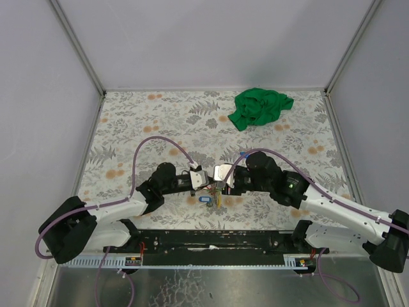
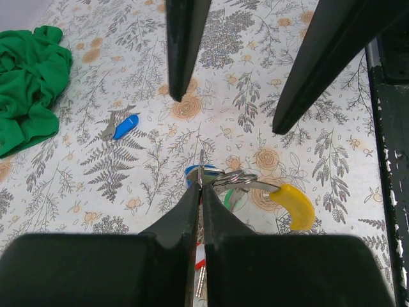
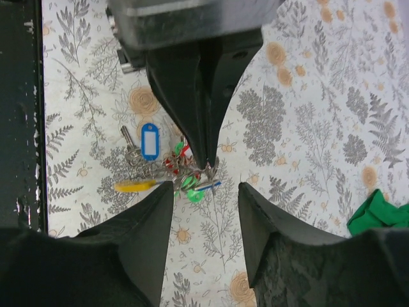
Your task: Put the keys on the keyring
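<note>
From above, only a tiny clutter of keys (image 1: 217,192) where left arm (image 1: 121,206) and right arm (image 1: 339,208) meet, with a blue tag (image 1: 206,199) just beside it. No telling from there how either hand stands.

Up close from the left wrist: left gripper (image 2: 200,188) pinched tight on the keyring (image 2: 202,160), seen edge-on as a thin bright line between the fingers. Just to its right, small split rings (image 2: 233,181), a yellow key (image 2: 291,203) and a green key (image 2: 238,199) peeping past the fingertips. Also there, but missing from the right wrist view: a loose blue key (image 2: 126,126) flat on the table (image 2: 307,160), well apart from the bunch, nearer the cloth (image 2: 29,83).

From the right wrist: right gripper (image 3: 206,187) spread apart, gripping nothing, close by the bunch, with the left fingertips pointing down at it from opposite. Tag lying just beside a silver key (image 3: 128,137).

Hard to make out: the number of keys in the bunch, and which of them threaded on the wire. Most of the loop hidden by the left fingers. Cloth cut off by the frame edge in both wrist views.

Both arms stretched forward and bent inward, grippers nose to nose over the table's near middle.
</note>
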`<state>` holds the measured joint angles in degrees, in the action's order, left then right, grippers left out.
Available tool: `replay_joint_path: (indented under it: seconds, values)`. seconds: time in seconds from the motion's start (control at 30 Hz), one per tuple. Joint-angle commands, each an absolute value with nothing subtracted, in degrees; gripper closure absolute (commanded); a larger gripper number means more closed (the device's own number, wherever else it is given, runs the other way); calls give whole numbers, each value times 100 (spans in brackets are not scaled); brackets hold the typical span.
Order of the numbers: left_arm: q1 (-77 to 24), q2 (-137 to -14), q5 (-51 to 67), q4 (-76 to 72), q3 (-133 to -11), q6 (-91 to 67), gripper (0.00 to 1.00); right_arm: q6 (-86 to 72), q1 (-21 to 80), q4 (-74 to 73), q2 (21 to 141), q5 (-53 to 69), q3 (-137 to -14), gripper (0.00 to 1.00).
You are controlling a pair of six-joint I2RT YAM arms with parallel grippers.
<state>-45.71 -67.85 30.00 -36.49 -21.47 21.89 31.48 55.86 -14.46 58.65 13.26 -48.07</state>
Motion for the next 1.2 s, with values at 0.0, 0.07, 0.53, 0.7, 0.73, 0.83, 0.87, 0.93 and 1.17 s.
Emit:
replay_joint_path:
  seconds: [0.0,0.07,0.53,0.7,0.73,0.83,0.87,0.93,1.17]
  values:
    - [-4514,-6707,3059,-4167,-2059,2084,100,3181,5614,-1216,5745,977,-4552,49]
    - [-4497,-6650,3168,-4194,-2033,2074,100,3193,5564,-1105,5731,887,-4426,50]
    - [-4476,-6526,3553,-4087,-2030,2161,100,3301,5209,-696,6004,1514,-4248,59]
    - [-4474,-6514,3558,-4079,-2039,2148,100,3357,5210,-878,6116,1659,-4349,63]
    - [-4481,-6518,3568,-4078,-2039,2151,100,3364,5205,-882,6125,1656,-4344,64]
    - [-4475,-6506,3586,-4069,-2045,2159,100,3366,5192,-875,6167,1652,-4350,70]
    - [-4478,-6505,3596,-4062,-2041,2154,100,3374,5189,-878,6186,1657,-4357,72]
    - [-4475,-6507,3596,-4048,-2053,2156,100,3370,5189,-886,6203,1657,-4372,76]
    - [-4474,-6502,3641,-4039,-2065,2158,100,3369,5193,-906,6208,1679,-4403,93]
